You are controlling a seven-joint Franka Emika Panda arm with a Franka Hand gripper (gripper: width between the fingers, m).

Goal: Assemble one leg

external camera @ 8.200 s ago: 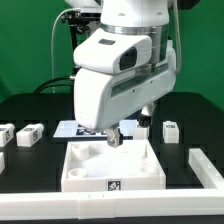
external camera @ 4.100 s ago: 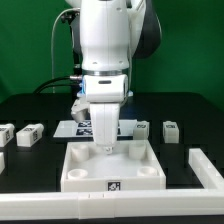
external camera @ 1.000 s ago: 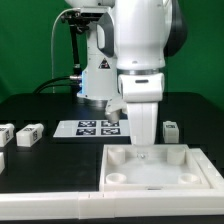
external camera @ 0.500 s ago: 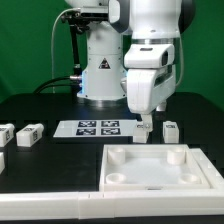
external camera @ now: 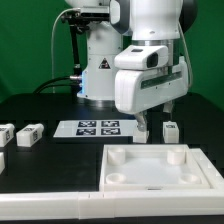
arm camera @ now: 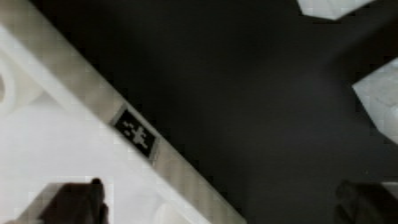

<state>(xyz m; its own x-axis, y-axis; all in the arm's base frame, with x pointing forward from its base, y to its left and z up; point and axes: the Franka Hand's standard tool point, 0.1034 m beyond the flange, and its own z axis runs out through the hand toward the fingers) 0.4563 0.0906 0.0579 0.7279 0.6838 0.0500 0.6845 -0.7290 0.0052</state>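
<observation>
Behind me there is a plain green wall [external camera: 25,40], evenly coloured. The table [external camera: 50,165] where I work has a black, matte top. The light falls evenly, with only soft shadows

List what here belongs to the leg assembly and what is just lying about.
On the job: gripper, open; leg just beyond the tray panel; that square tray panel with corner sockets.
Lying about: spare leg at the exterior view's left; marker board; white strip along the table's front.
</observation>
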